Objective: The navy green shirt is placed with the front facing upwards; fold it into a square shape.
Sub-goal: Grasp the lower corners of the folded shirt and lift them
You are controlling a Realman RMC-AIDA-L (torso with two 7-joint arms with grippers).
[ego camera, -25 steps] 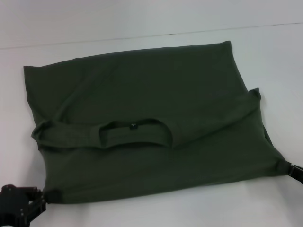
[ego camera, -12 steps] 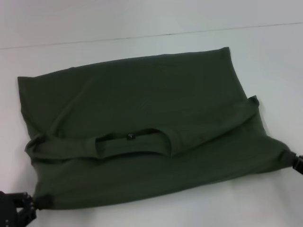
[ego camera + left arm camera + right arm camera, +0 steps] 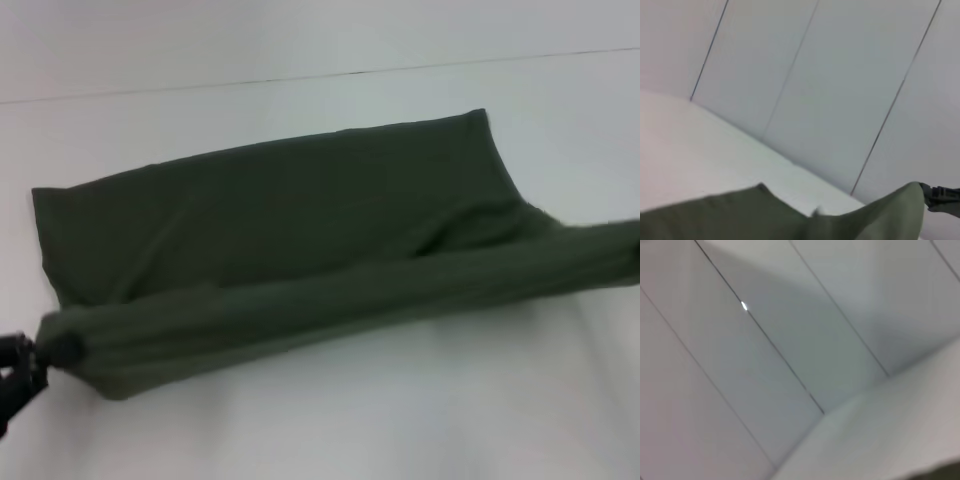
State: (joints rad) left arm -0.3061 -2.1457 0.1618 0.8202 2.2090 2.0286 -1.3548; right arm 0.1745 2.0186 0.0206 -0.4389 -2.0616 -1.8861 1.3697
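No legible lettering or label on the navy green shirt (image 3: 300, 220), perhaps hidden by folds.

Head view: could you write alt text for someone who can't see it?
A dark green shirt on a white table, its near edge lifted and stretched into a long roll. The left gripper holds one end; the other end runs off the picture's right edge.

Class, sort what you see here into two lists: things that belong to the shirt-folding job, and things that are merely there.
Belongs to the job:
- navy green shirt, near edge lifted off the table
- left gripper, at the shirt's left near corner
- right gripper, at the other lifted corner

Merely there:
- white table
- panelled wall behind it
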